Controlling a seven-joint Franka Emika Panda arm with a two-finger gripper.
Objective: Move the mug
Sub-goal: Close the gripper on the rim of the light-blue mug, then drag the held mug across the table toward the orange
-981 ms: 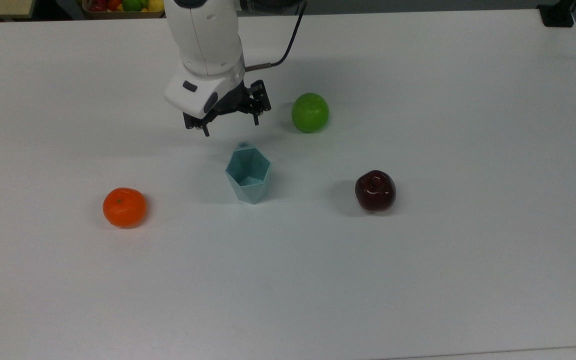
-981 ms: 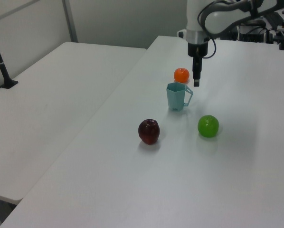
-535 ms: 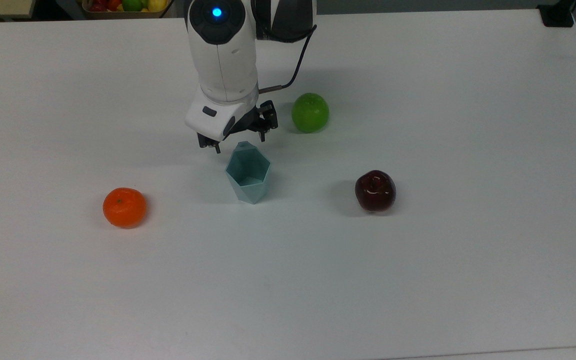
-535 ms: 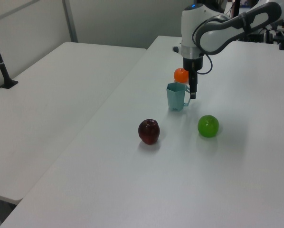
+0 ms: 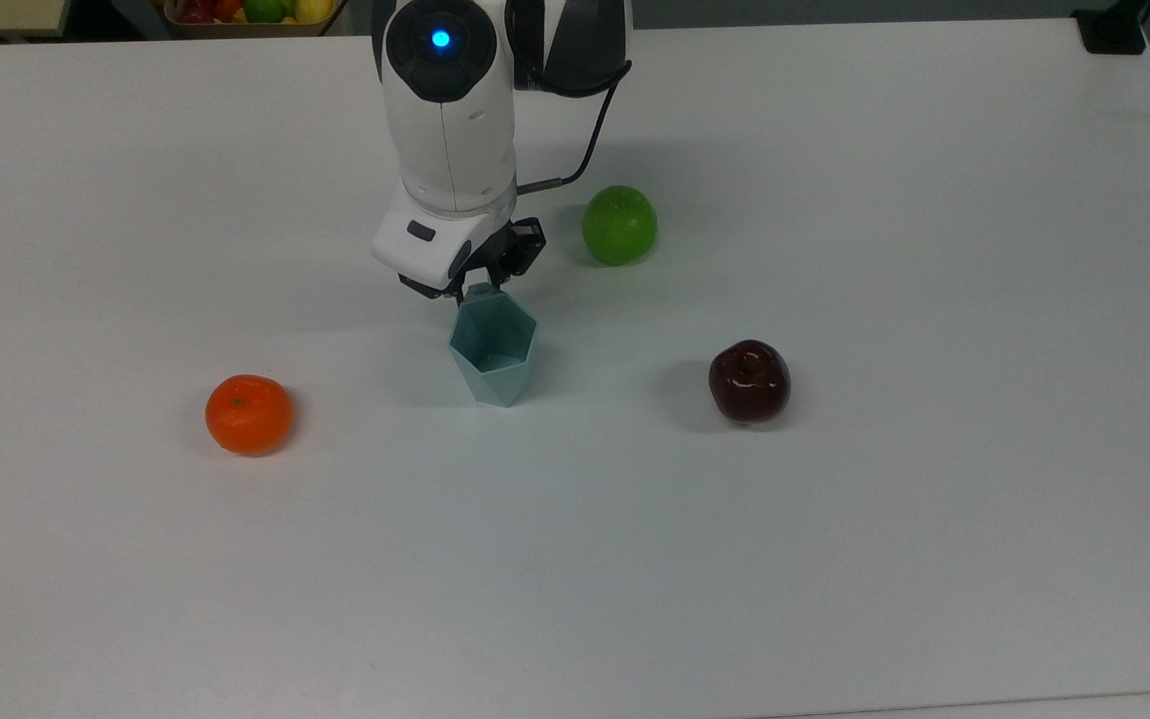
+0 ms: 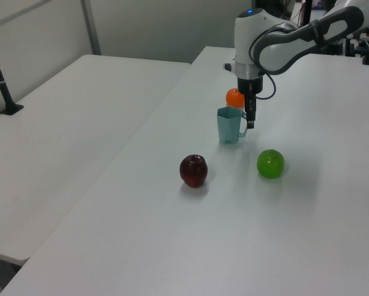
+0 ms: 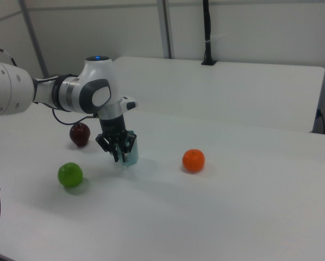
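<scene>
1. A pale blue-teal faceted mug [image 5: 493, 348] with a hexagonal rim stands upright near the middle of the white counter [image 5: 835, 549], its open mouth facing up and its narrower base on the surface.
2. In the left view the mug [image 6: 230, 125] shows an angular loop handle on the left view's right side, toward the gripper.
3. The white robot arm [image 5: 447, 110] reaches down from the far edge in the top view, and its black gripper [image 5: 473, 287] sits at the mug's handle side.
4. In the right view the gripper [image 7: 119, 150] is low and right against the mug [image 7: 131, 154], with its dark fingers [image 7: 114, 153] set close together about the handle; whether they truly pinch it, I cannot tell.
5. A round orange fruit [image 5: 249, 413] lies well apart toward the top view's left.
6. A glossy dark red apple [image 5: 749, 380] rests toward the top view's right of the mug.
7. A round green apple [image 5: 619, 225] sits near the gripper, further back on the top view's right.
</scene>
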